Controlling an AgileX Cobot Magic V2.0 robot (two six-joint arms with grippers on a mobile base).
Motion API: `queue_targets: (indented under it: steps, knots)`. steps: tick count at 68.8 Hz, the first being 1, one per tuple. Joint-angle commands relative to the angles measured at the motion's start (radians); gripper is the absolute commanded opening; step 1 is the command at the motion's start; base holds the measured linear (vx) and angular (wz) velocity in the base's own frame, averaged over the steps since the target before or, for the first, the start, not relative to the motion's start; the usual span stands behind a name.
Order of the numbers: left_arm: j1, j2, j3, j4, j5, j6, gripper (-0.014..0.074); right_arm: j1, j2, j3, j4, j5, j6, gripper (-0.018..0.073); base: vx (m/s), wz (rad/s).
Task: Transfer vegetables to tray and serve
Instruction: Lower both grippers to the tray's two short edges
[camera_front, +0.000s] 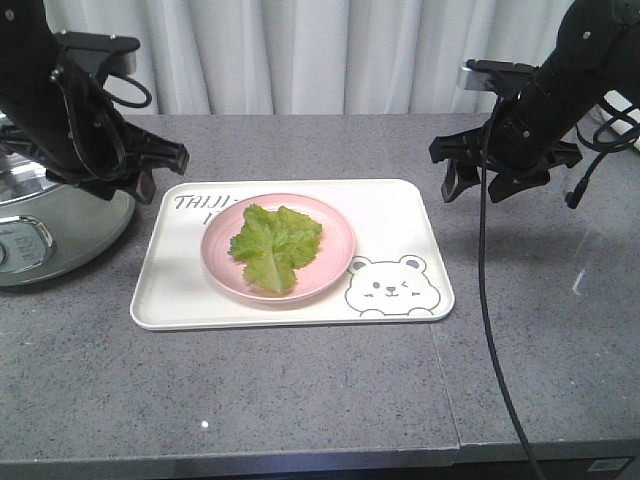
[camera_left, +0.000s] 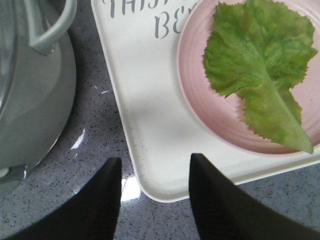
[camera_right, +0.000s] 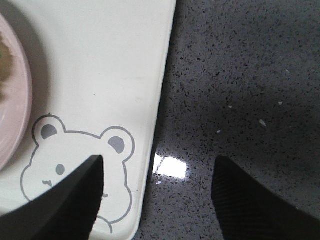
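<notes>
Closes off the back with a white curtain (camera_front: 300, 50) in soft vertical folds, down to the far edge of a grey speckled countertop (camera_front: 250, 400). Splits that polished surface with a thin seam (camera_front: 445, 385) toward the front right. Catches bright glints (camera_right: 170, 166) of overhead light on the stone.

We count one tray (camera_front: 180, 290), one pink plate (camera_front: 215, 262) and one bunch of vegetables (camera_front: 275, 245) (a single lettuce leaf, as far as we can tell). We also count one silver pot (camera_front: 70, 220), one bear drawing (camera_front: 388, 285) and two grippers: left gripper (camera_left: 155, 159), right gripper (camera_right: 159, 159).
</notes>
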Motion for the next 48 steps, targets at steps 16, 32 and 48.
queue_targets:
  steps: [16,32,48]
  knots:
    - [0.002,-0.006,0.009,0.035,0.000,-0.035,0.0321,-0.004,-0.040,0.024,0.003,0.043,-0.011,0.0463,0.00,0.00]
    - [0.002,0.029,0.009,0.045,0.000,-0.035,0.0321,-0.002,-0.035,0.095,0.010,0.038,-0.029,0.0463,0.00,0.00]
    - [0.002,0.057,0.009,0.047,0.000,-0.035,0.0321,0.018,-0.023,0.096,0.024,0.038,-0.028,0.0463,0.00,0.00]
